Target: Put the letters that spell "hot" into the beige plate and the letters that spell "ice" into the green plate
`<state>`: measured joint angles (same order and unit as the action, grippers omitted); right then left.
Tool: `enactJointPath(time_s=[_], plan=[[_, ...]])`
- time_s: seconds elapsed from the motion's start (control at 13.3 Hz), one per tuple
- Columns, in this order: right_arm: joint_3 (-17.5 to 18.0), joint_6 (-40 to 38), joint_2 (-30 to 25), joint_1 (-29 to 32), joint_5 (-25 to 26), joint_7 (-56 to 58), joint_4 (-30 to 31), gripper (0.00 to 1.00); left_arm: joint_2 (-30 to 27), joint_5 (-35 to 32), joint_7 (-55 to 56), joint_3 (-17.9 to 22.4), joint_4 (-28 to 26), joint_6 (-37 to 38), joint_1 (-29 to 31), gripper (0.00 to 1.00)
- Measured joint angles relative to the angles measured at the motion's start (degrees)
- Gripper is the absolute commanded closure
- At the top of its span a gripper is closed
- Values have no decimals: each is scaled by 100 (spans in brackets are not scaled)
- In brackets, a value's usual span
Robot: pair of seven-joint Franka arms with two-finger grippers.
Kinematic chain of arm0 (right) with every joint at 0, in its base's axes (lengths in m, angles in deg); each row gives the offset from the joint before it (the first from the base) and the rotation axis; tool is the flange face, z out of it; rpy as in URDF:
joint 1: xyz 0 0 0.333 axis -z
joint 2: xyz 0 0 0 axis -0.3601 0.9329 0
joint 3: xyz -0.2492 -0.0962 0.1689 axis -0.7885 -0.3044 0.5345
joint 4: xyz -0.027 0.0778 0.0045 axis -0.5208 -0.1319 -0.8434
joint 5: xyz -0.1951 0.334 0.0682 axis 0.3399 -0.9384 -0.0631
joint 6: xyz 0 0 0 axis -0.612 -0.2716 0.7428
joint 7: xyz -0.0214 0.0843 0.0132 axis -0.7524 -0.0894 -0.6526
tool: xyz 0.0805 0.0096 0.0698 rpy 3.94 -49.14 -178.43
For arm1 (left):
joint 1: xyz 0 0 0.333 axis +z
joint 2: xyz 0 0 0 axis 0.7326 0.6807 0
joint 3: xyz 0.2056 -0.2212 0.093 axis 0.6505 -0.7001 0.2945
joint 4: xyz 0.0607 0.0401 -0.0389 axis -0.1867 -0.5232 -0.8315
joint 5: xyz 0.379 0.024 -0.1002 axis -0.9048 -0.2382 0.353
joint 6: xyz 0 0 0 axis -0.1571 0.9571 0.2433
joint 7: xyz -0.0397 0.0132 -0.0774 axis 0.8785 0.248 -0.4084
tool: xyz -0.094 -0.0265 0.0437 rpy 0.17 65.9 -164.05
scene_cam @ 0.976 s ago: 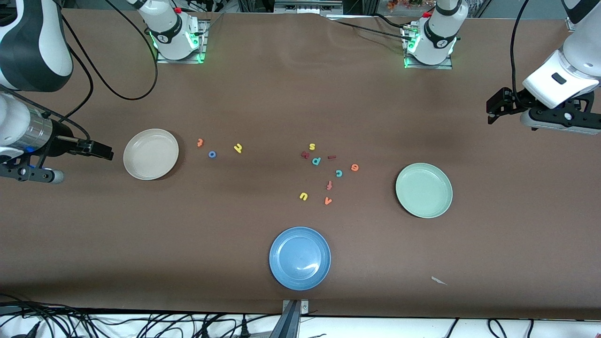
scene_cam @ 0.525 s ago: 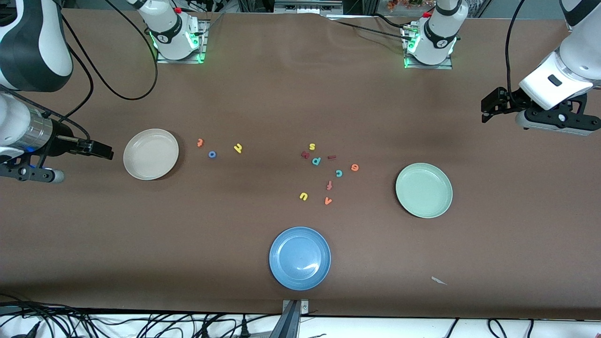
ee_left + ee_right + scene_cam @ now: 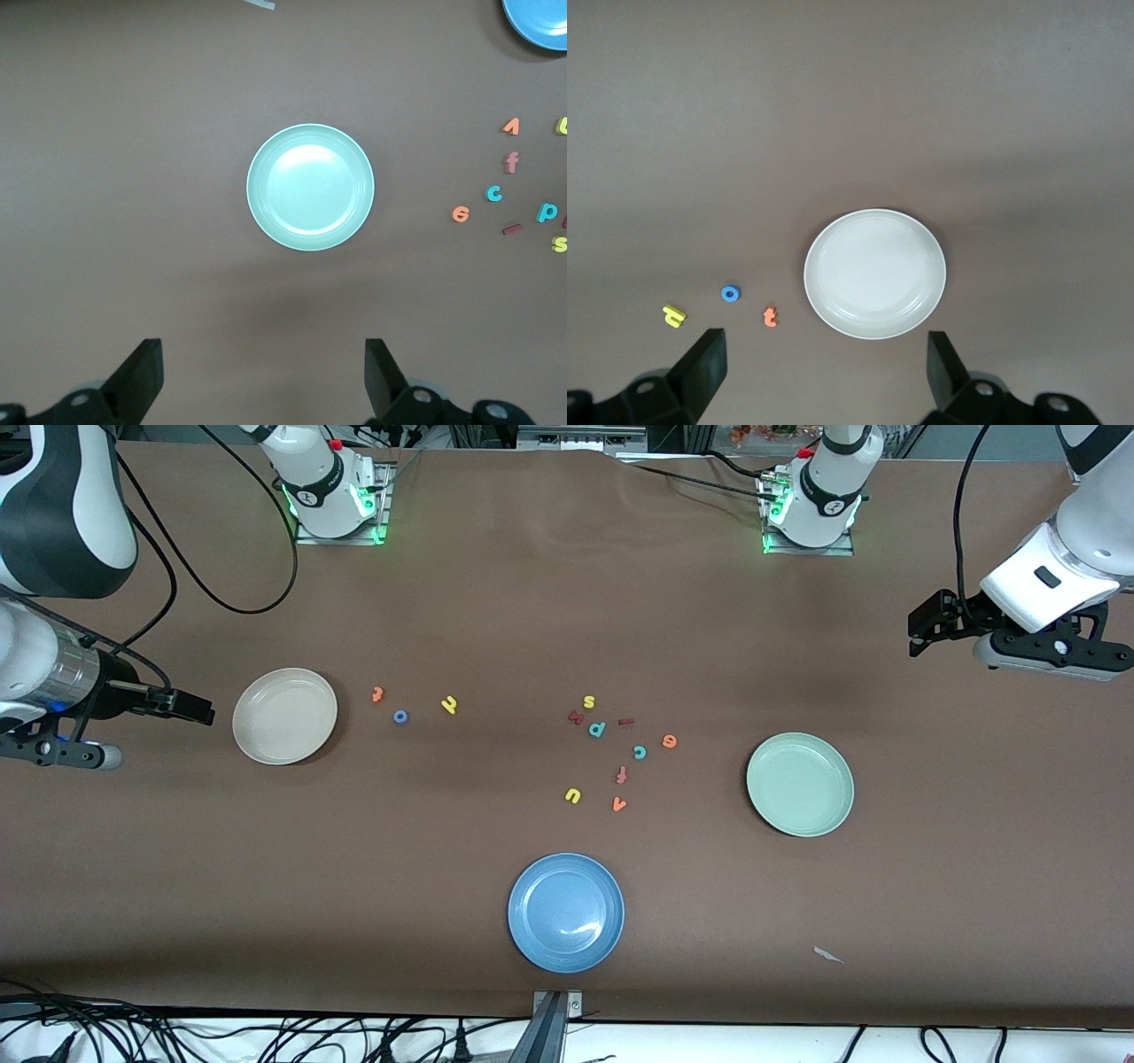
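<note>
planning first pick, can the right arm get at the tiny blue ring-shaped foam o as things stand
Probably yes: the tiny blue ring-shaped foam o lies flat on bare brown table, apart from neighbouring letters, and the right gripper has open fingers with nothing between.

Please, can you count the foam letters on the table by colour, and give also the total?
Orange: 4, t, e, f, v
Yellow: 3, h, s, u
Teal: 2, p, c
Dark red: 2, i and another letter
Blue: 1, o
Total: 12
</note>
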<state>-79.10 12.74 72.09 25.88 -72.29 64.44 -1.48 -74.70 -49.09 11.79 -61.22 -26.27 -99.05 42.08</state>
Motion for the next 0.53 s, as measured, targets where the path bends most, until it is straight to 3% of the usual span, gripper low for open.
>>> enactJointPath(time_s=[0.53], plan=[[0, 0, 3, 0, 0, -1, 22, 0, 0, 0, 0, 0, 0, 50, 0, 0]])
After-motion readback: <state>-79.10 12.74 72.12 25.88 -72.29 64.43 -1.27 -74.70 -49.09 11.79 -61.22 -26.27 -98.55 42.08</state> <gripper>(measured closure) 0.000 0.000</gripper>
